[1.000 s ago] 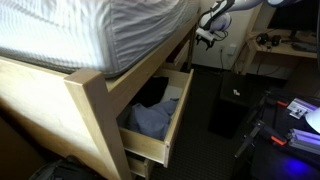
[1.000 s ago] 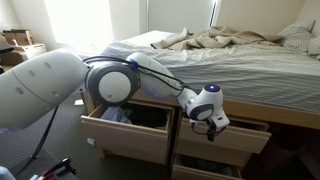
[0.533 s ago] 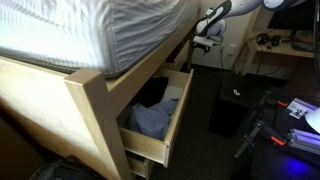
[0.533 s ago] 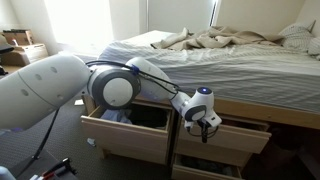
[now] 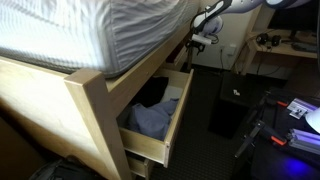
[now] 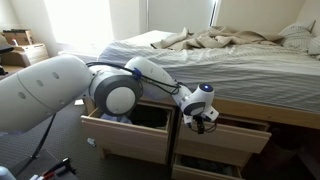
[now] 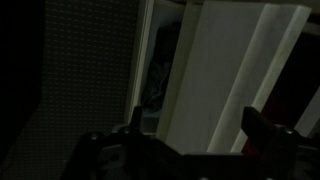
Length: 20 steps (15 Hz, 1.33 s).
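Note:
My gripper (image 6: 204,121) hangs at the top edge of a partly pulled-out wooden drawer (image 6: 238,136) under the bed, next to the post between the two drawers. In an exterior view the gripper (image 5: 204,38) sits far back along the bed frame. In the dark wrist view the gripper (image 7: 195,128) is open, its fingertips (image 7: 136,122) spread wide. A pale wooden panel (image 7: 215,80) stands upright between and beyond them. I cannot tell whether either finger touches the wood.
A nearer drawer (image 5: 160,125) stands wide open with blue clothes (image 5: 152,120) inside; the same drawer (image 6: 125,130) shows beside the arm. A lower drawer (image 6: 205,166) sticks out below. Mattress (image 5: 90,30) overhangs the frame. A desk (image 5: 285,50) and cables lie beyond.
The gripper has shifted a little along the drawer's top edge toward the post between the drawers. The drawers have not moved.

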Tool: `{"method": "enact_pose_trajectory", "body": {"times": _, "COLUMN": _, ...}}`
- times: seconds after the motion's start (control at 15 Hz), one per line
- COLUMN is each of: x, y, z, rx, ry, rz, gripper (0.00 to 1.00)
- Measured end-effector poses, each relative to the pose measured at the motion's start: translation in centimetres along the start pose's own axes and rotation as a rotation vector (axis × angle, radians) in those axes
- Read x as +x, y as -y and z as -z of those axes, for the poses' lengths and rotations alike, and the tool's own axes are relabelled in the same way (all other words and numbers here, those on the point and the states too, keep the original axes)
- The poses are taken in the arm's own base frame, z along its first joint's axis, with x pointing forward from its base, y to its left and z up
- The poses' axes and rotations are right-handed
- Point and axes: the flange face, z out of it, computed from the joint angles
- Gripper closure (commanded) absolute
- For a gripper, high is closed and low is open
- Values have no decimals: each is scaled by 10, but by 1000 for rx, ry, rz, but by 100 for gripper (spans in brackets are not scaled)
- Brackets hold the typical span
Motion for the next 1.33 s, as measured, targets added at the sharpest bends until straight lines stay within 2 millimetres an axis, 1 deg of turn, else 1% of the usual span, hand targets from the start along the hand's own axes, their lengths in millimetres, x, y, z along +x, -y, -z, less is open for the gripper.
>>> {"method": "enact_pose_trajectory", "body": {"times": 0.2, "x": -10, "y": 14, "z": -1, "rx": 19, "ry": 94, "rz": 134, "gripper": 0}}
{"method": "enact_pose_trajectory", "body": {"times": 0.4, "x": -11, "y": 15, "z": -2, "rx": 24, "ry": 124, "rz": 178, "gripper": 0}}
{"method": "enact_pose_trajectory", "body": {"times": 0.53, "x": -13, "y": 18, "z": -2, "rx": 37, "ry": 126, "rz": 137, "gripper": 0}}
{"method": "enact_pose_trajectory", "body": {"times": 0.67, "x": -17, "y": 30, "z": -8, "rx": 29, "ry": 128, "rz": 30, "gripper": 0}}
{"method": "enact_pose_trajectory", "body": {"times": 0.8, "x": -29, "y": 48, "z": -25, "rx": -4, "ry": 120, "rz": -82, "gripper": 0}}
{"method": "enact_pose_trajectory", "body": {"times": 0.87, "x": -35, "y": 55, "z": -33, "rx": -9, "ry": 116, "rz": -87, "gripper": 0}}
{"method": "enact_pose_trajectory", "body": {"times": 0.93, "x": -39, "y": 57, "z": -36, "rx": -11, "ry": 119, "rz": -82, "gripper": 0}}
{"method": "enact_pose_trajectory", "body": {"times": 1.13, "x": -31, "y": 52, "z": -29, "rx": -6, "ry": 111, "rz": -86, "gripper": 0}}
{"method": "enact_pose_trajectory", "body": {"times": 1.33, "x": -29, "y": 49, "z": -30, "rx": -7, "ry": 110, "rz": -91, "gripper": 0}}
